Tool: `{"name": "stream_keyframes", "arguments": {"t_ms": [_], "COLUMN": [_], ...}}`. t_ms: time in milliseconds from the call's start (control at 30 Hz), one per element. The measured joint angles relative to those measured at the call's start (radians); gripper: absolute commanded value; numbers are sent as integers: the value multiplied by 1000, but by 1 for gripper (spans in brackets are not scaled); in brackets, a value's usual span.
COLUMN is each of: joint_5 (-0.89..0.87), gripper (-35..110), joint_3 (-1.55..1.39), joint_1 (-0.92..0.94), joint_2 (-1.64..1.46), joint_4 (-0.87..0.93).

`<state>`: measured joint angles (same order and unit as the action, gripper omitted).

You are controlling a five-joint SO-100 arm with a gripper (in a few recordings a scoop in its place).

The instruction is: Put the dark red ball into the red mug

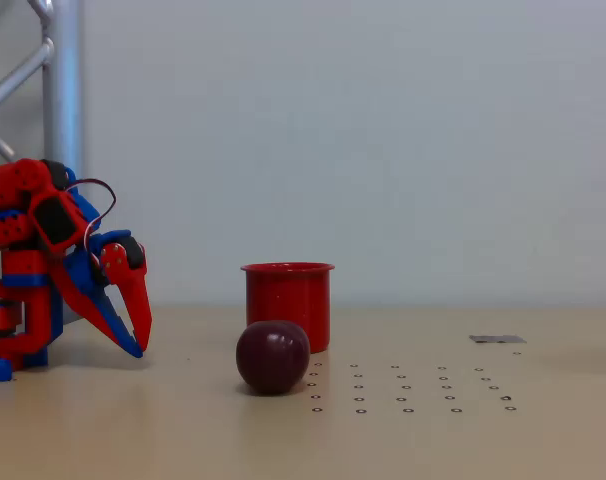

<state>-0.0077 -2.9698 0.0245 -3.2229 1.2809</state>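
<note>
A side-on fixed view across a pale beige surface (183, 440) with a plain, light grey-blue wall behind it.

At the far left, a red and blue robot arm (28, 250) is folded low, its base resting on the surface. Thin wires loop over its upper joint. Its claw (138, 340) points downward, with the tips just above or at the surface. The red finger (135, 300) and the blue finger (98, 315) come together at their tips, so the claw looks closed or very nearly so, and it has hold of nothing.

Behind the arm, at the upper left, stands a silver metal post (61, 90) with angled struts.

Well apart from the claw, near the middle of the picture, the dark red ball (273, 356) sits on the surface. It is smooth, slightly glossy and maroon. Directly behind it, and a little to the right, stands the red mug (295, 295), upright with its flared rim open at the top. The ball overlaps the mug's lower left corner in this view; whether the two touch cannot be told.

To the right of the ball, a grid of small dark rings (413, 390) marks the surface. Further right lies a small, flat grey patch (497, 339).
</note>
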Motion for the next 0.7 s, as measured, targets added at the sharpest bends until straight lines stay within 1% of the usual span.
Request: {"name": "stream_keyframes", "arguments": {"t_ms": [500,600,700], "joint_5": [5,84,247], "gripper": [0,0,0], "joint_3": [0,0,37], "joint_1": [-9,-9,9], "joint_2": [0,0,11], "joint_4": [0,-41,-118]}}
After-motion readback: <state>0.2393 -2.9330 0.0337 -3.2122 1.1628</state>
